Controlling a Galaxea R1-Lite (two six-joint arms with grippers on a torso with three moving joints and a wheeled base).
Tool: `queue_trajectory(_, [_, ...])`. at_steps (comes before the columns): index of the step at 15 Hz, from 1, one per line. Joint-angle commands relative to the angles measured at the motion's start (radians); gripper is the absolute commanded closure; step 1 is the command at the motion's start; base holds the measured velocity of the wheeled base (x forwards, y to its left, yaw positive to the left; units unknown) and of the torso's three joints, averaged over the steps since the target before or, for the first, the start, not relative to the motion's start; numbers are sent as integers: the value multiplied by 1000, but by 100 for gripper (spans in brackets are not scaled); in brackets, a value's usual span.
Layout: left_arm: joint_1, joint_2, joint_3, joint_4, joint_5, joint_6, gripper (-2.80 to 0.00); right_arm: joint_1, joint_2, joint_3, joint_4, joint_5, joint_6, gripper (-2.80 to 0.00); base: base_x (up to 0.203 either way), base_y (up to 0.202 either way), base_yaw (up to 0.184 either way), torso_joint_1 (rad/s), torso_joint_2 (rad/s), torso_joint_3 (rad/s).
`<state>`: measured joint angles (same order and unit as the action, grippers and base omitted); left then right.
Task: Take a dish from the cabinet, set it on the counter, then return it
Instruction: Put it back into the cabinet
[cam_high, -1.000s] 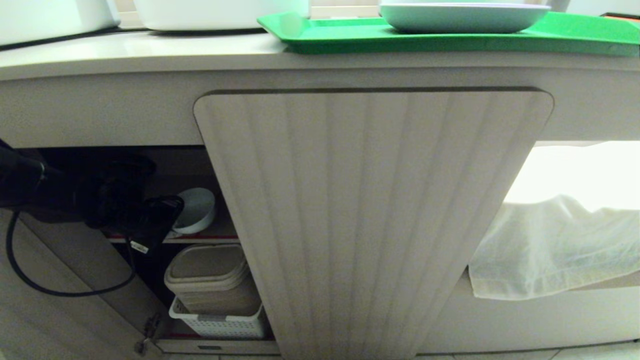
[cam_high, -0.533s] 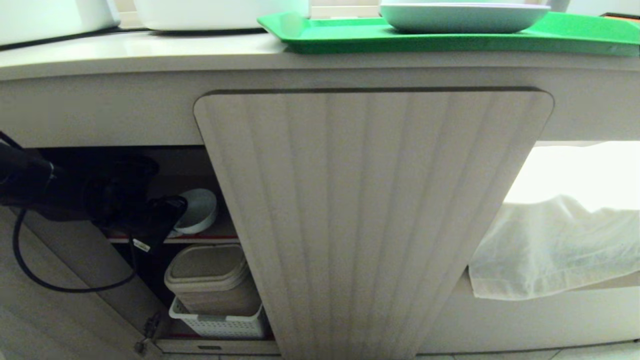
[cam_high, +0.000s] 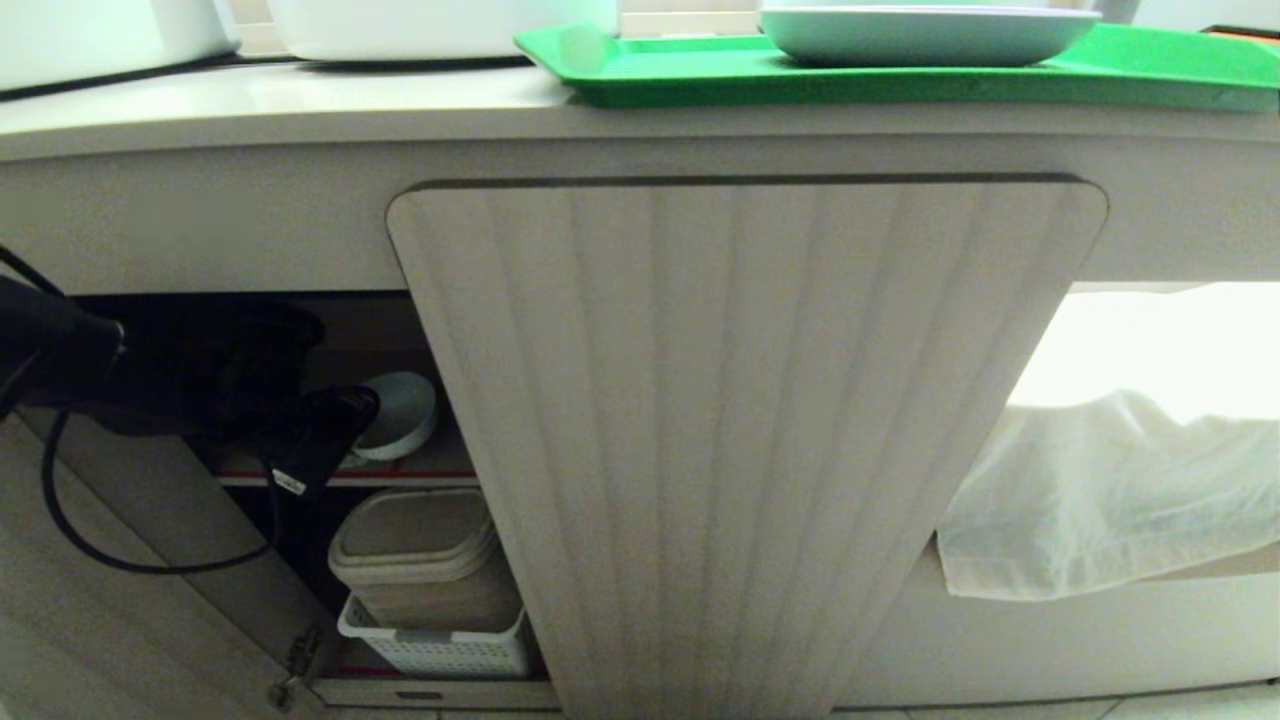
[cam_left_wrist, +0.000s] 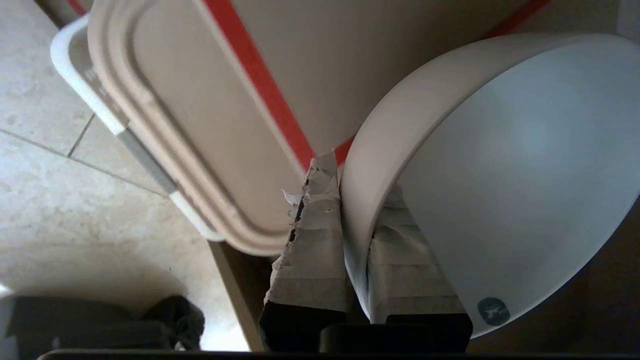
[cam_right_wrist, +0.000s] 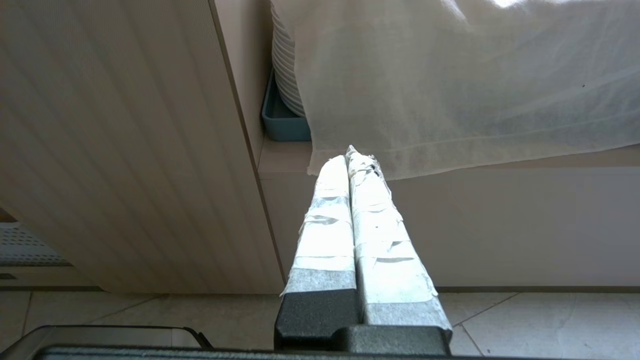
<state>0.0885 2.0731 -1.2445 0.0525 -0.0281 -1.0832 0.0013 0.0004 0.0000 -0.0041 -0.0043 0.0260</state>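
Left wrist view: left claw (cam_left_wrist: 357, 200) clamped on rim of white bowl (cam_left_wrist: 500, 170), one finger inside, one outside. Head view: bowl (cam_high: 400, 415) tilted at cabinet (cam_high: 745, 440) shelf (cam_high: 440, 470) with red-taped edge, above beige lidded container (cam_high: 420, 550). Right claw (cam_right_wrist: 352, 165) closed together, parked near white cloth (cam_right_wrist: 450, 85).

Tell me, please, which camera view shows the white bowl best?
The left wrist view: the bowl fills it, rim pinched by the left gripper. The head view shows a small part behind the gripper. The right wrist view shows none.
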Motion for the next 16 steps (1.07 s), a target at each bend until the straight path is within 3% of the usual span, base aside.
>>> queue_trajectory(1, [1,18,-17,0,4,-7,0,0,1,0,-1,0,0,0,0,0,0,0,0,0])
queue_trajectory(16, [4,95,-88,-3,4,-17,0,0,3,0,-1,0,0,0,0,0,0,0,0,0])
